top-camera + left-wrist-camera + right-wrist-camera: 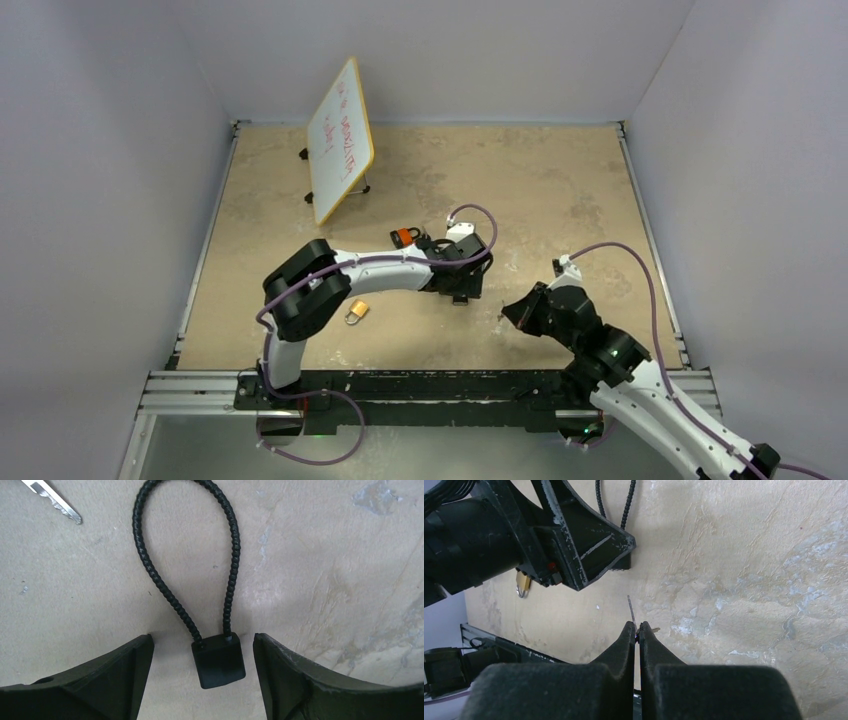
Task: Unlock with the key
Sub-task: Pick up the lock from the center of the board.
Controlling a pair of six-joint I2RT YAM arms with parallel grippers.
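On the bench (pixel 560 190), centre: a black cable lock (pixel 220 661) lies flat, and its ribbed cable (pixel 232 580) runs out from the square body in one long loop, with both ends seated in the body
Lock state: we cannot tell from the outside whether it is latched
Left claw (pixel 203 641): open, with one finger on each side of the lock body; we see bare bench between each finger and the body, so it touches nothing
Right claw (pixel 638 629): closed tight, fingertips pressed together low over the bench, to the right of the lock in the overhead view
Thin metal strip (pixel 631 611): pinched between the closed fingertips and sticking out ahead of them towards the lock body, stopping short of it; we see it edge-on and cannot say whether it is a key
Silver key (pixel 52 501): a toothed blade shows in the top left corner of the left wrist view, lying on the bench off to one side of the loop and apart from it; its head is cut off by the frame
Orange padlock (pixel 404 236): on the bench just beyond the left arm's wrist
Brass padlock (pixel 356 311): on the bench beside the left arm's elbow, well apart from the cable lock
Whiteboard (pixel 340 140): stands tilted on small feet at the far left, red writing too small for us to read
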